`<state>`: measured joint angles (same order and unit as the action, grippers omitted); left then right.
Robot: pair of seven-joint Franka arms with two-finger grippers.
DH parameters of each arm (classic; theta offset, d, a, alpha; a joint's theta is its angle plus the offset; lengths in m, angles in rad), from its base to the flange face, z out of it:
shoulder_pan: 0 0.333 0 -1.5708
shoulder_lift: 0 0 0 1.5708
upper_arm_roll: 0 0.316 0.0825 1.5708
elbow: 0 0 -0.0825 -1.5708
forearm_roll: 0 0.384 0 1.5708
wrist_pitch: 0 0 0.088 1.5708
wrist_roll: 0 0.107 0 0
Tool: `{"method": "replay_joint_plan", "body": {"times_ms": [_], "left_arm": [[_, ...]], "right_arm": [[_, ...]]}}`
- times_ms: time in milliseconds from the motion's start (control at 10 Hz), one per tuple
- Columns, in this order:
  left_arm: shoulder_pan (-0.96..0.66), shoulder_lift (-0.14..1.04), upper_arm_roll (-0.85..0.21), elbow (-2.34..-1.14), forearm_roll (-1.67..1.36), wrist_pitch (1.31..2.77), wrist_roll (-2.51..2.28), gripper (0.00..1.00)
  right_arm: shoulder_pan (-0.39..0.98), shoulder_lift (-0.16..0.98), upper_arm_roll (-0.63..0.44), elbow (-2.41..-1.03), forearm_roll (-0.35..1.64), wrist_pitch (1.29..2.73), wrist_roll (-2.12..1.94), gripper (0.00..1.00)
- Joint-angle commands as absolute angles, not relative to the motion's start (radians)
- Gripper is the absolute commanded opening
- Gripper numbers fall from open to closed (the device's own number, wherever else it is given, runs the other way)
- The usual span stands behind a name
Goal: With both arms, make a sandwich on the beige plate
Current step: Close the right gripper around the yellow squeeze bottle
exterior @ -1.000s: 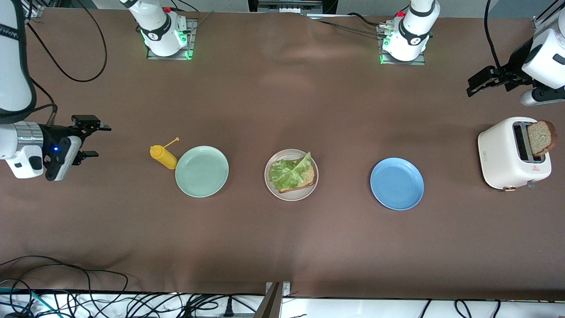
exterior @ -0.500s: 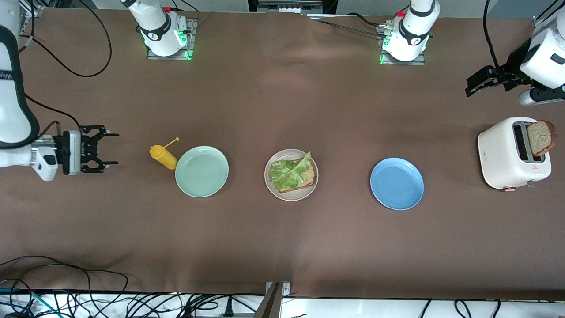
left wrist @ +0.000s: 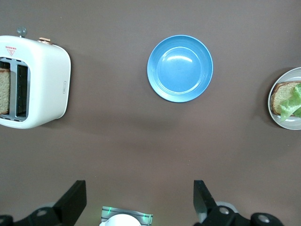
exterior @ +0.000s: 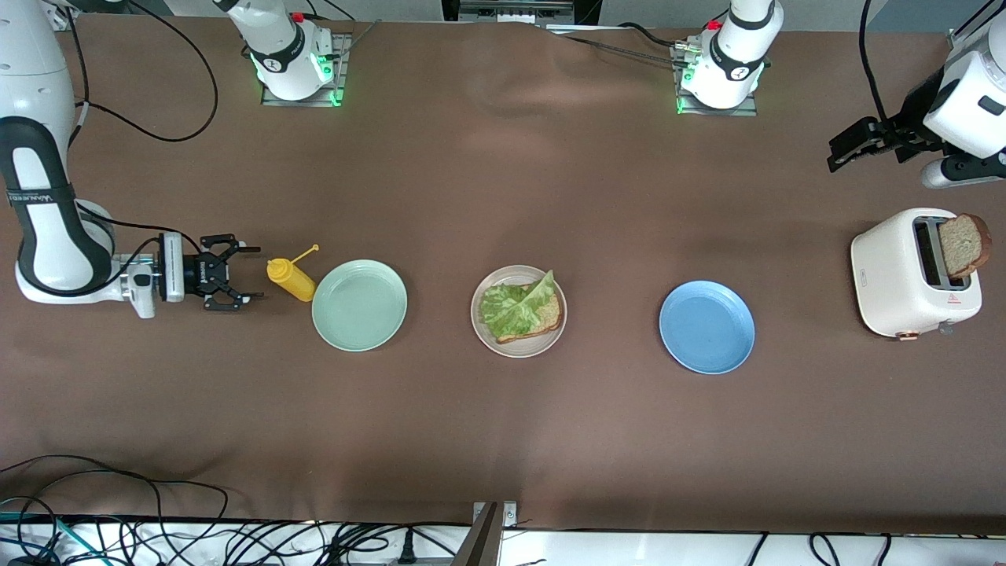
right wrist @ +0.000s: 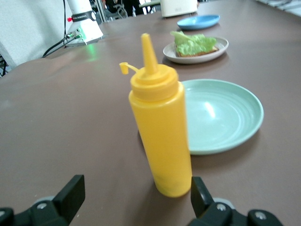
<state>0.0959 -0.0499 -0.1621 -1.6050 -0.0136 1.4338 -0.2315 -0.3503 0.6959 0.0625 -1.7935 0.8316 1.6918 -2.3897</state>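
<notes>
Since a second ago my right gripper (exterior: 245, 277) has dropped low and closed in on the yellow bottle (exterior: 291, 280), fingers spread. Bread (exterior: 533, 314) and lettuce (exterior: 515, 306) lie on the beige plate (exterior: 518, 348); another slice (exterior: 963, 244) stands in the toaster (exterior: 896, 275). My left gripper (exterior: 842, 152) waits, fingers apart.

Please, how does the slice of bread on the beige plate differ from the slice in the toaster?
The bread slice on the beige plate lies flat, while the slice in the toaster stands upright in a slot of the white toaster. The plate slice is mostly covered by a green lettuce leaf; the toaster slice is bare. The beige plate sits mid-table; the toaster is at the left arm's end. Both are brown with darker crust.
</notes>
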Motion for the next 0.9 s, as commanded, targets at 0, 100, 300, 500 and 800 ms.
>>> {"method": "replay_joint_plan", "body": {"times_ms": [0,100,300,500,800], "left_arm": [[0.095,-0.051,-0.163,-1.611,-0.018,1.44,-0.222,1.0],[0.095,-0.051,-0.163,-1.609,-0.018,1.44,-0.222,1.0],[0.095,-0.051,-0.163,-1.609,-0.018,1.44,-0.222,1.0],[0.095,-0.051,-0.163,-1.609,-0.018,1.44,-0.222,1.0],[0.095,-0.052,-0.163,-1.606,-0.018,1.44,-0.222,1.0]], "right_arm": [[-0.365,0.696,0.078,-1.833,0.92,1.698,-2.494,1.0],[-0.365,0.704,0.083,-1.862,0.964,1.7,-2.511,1.0],[-0.365,0.704,0.104,-1.87,0.999,1.704,-2.531,1.0],[-0.364,0.71,0.132,-1.891,1.06,1.723,-2.559,1.0],[-0.364,0.707,0.132,-1.888,1.066,1.74,-2.557,0.36]]}}
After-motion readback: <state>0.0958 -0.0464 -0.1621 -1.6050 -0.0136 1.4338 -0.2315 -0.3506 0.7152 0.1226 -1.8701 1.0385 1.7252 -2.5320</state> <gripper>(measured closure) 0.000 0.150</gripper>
